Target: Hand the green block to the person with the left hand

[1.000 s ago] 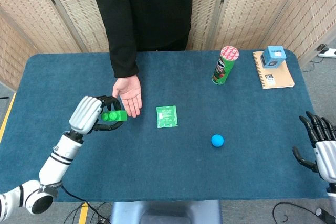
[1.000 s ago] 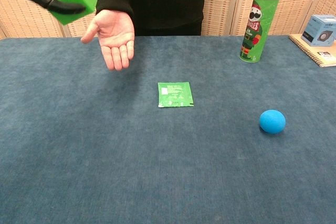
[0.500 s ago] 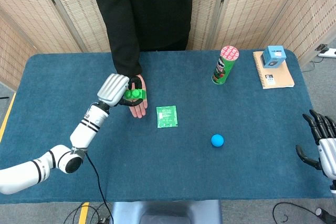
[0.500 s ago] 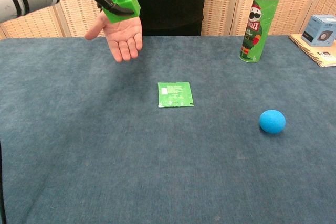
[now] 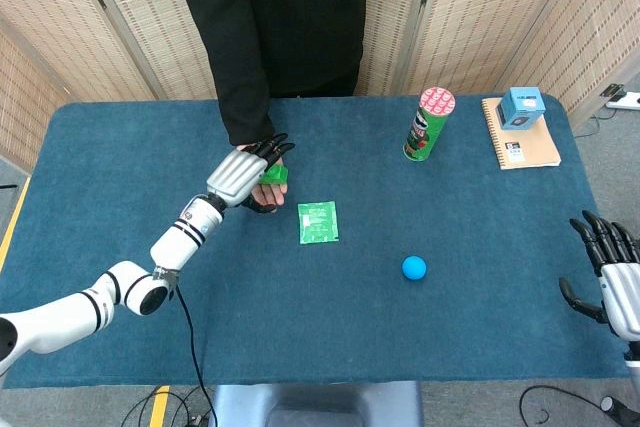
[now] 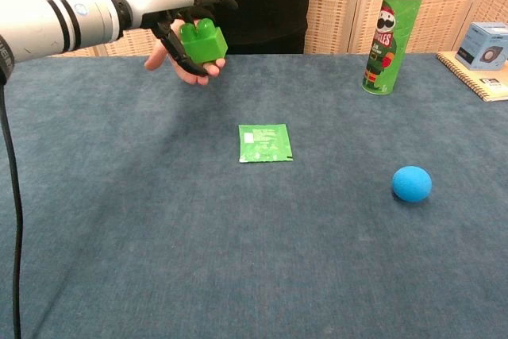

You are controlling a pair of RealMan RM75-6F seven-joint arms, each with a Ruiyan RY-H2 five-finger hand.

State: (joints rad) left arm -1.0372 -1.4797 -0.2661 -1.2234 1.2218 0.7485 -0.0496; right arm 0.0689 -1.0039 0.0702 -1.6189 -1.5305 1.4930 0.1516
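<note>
The green block (image 6: pixel 203 43) lies on the person's upturned palm (image 6: pixel 193 75) above the table's far left part. My left hand (image 6: pixel 171 1) hovers right over it with fingers stretched out above the block and the thumb curving down beside it; the grip looks released. From the head view the left hand (image 5: pixel 243 175) covers most of the palm, and only a bit of the block (image 5: pixel 274 175) shows. My right hand (image 5: pixel 610 272) stays at the table's right edge, fingers spread, holding nothing.
A green sachet (image 5: pixel 318 222) lies flat mid-table and a blue ball (image 5: pixel 414 267) sits to its right. A green chip can (image 5: pixel 430 124) stands at the back. A notebook (image 5: pixel 525 147) with a small blue box (image 5: pixel 521 107) lies at the far right.
My left hand carried the green block right and away from me onto the person's palm, then spread its fingers off it. The right hand barely moved.
</note>
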